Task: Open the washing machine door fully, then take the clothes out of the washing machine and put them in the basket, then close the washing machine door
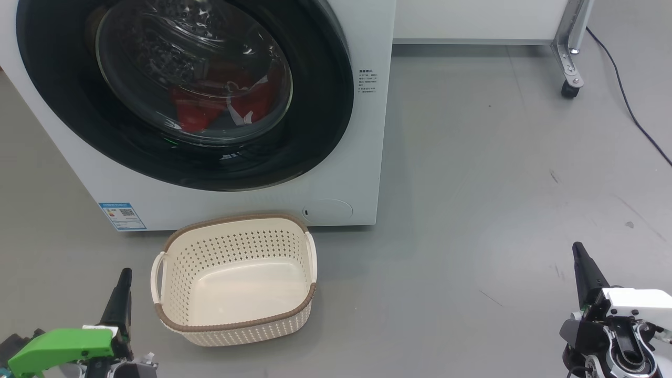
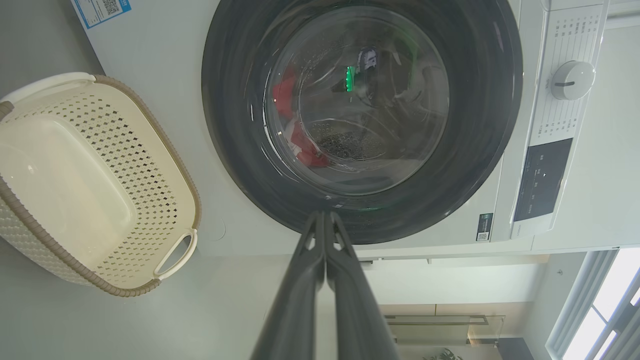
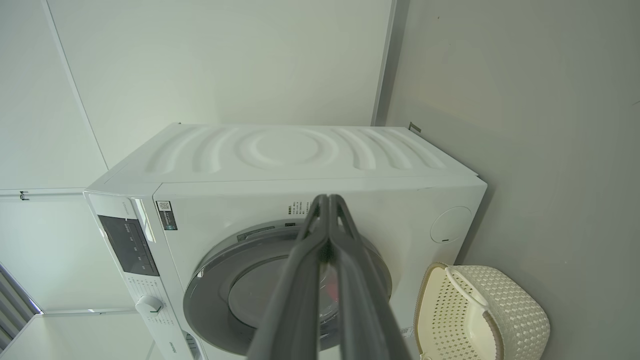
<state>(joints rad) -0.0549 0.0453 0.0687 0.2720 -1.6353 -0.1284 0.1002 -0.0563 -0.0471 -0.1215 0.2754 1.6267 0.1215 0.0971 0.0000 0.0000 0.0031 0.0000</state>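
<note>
Washing machine door sits flush on the washing machine, so we judge step one not started. Red clothes are inside the drum, behind the glass. Basket is on the floor just in front of the machine, below the door, nothing in it. Left end effector and right end effector both have fingers pressed together, holding nothing, well clear of the machine front.

Risks: we see no handle on the glossy rim, so fingers may slip off and leave the door half open. An arm reaching low for the drum could shove the basket, and then clothes land on the floor.

Views: left wrist gives us the dial and control panel on the machine front, beyond head view's framing. Right wrist adds the machine's ribbed panel.
</note>
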